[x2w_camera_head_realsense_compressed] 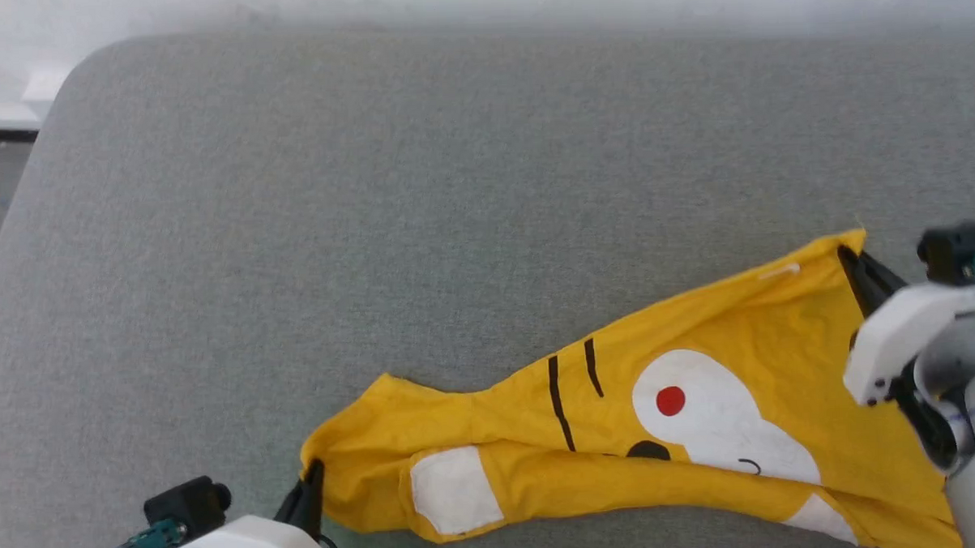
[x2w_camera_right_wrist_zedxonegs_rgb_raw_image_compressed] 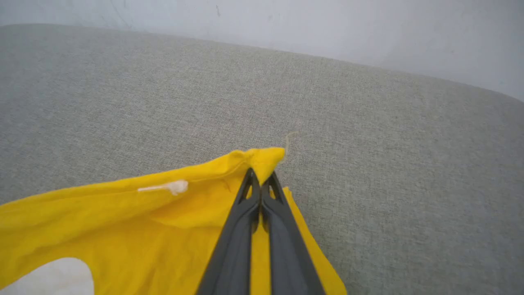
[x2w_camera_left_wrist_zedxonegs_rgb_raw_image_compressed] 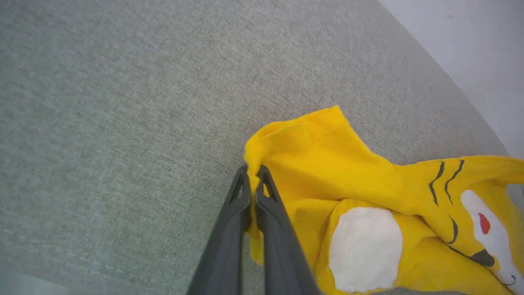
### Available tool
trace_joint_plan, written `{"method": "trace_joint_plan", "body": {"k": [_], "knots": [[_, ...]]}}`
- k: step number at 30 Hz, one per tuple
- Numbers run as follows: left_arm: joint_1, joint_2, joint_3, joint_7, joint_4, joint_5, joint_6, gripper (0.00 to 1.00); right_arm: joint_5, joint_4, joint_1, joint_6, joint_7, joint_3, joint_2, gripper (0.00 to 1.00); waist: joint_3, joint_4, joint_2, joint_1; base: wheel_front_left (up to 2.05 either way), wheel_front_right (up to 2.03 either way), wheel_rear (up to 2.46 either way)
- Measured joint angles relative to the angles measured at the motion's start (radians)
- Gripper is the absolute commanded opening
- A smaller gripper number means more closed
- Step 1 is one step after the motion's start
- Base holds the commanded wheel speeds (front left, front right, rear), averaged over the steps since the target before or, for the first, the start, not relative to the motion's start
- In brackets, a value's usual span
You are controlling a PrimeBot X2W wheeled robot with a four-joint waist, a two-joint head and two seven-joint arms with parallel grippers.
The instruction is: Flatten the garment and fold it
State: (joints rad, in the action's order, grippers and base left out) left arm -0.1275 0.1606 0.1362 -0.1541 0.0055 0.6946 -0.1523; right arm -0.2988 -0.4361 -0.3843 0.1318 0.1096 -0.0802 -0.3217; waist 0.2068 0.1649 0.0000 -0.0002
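The garment [x2w_camera_head_realsense_compressed: 623, 431], a bright yellow T-shirt with white patches, a red dot and black lines, lies bunched and stretched slantwise across the near part of the grey surface. At its lower left corner my left gripper [x2w_camera_head_realsense_compressed: 312, 475] is shut on a fold of the yellow cloth; the left wrist view shows the garment [x2w_camera_left_wrist_zedxonegs_rgb_raw_image_compressed: 348, 192] pinched between the tips of the left gripper [x2w_camera_left_wrist_zedxonegs_rgb_raw_image_compressed: 254, 170]. My right gripper [x2w_camera_head_realsense_compressed: 848, 255] is shut on the garment's far right corner, and in the right wrist view the right gripper [x2w_camera_right_wrist_zedxonegs_rgb_raw_image_compressed: 260, 177] clamps the garment [x2w_camera_right_wrist_zedxonegs_rgb_raw_image_compressed: 123, 221] just below that corner.
The grey fabric-covered surface [x2w_camera_head_realsense_compressed: 420, 211] spreads wide behind and to the left of the shirt. Its rounded left edge [x2w_camera_head_realsense_compressed: 15, 209] drops toward the floor, and a pale wall [x2w_camera_head_realsense_compressed: 527, 1] runs along the back.
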Motion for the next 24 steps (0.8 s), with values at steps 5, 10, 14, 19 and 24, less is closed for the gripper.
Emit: {"method": "trace_joint_plan", "body": {"k": [5, 10, 14, 19, 24], "knots": [[-0.003, 0.001, -0.024, 0.045, -0.048, 0.000, -0.002, 0.00, 0.009, 0.170, 0.170, 0.000, 0.002, 0.107, 0.067, 0.00, -0.042, -0.042, 0.0000, 0.0000, 0.00, 0.00, 0.00], [0.068, 0.030, -0.021, 0.035, -0.118, -0.009, 0.012, 0.00, 0.030, 0.347, 0.254, 0.000, 0.076, 0.180, 0.082, 0.00, -0.076, -0.083, 0.0000, 0.0000, 0.00, 0.00, 0.00], [0.223, 0.099, 0.014, -0.010, -0.141, -0.066, 0.052, 0.00, 0.052, 0.488, 0.262, 0.000, 0.184, 0.188, 0.055, 0.00, -0.094, -0.107, 0.0000, 0.0000, 0.00, 0.00, 0.00], [0.469, 0.107, 0.033, -0.045, -0.121, -0.078, 0.090, 0.00, 0.063, 0.606, 0.208, 0.000, 0.321, 0.157, -0.052, 0.00, -0.081, -0.128, 0.0000, 0.0001, 0.00, 0.00, 0.00], [0.742, 0.108, 0.050, -0.067, -0.033, -0.100, 0.107, 0.00, 0.050, 0.648, 0.028, 0.000, 0.406, 0.115, -0.165, 0.00, -0.024, -0.141, 0.0000, 0.0003, 0.00, 0.00, 0.00]]}}
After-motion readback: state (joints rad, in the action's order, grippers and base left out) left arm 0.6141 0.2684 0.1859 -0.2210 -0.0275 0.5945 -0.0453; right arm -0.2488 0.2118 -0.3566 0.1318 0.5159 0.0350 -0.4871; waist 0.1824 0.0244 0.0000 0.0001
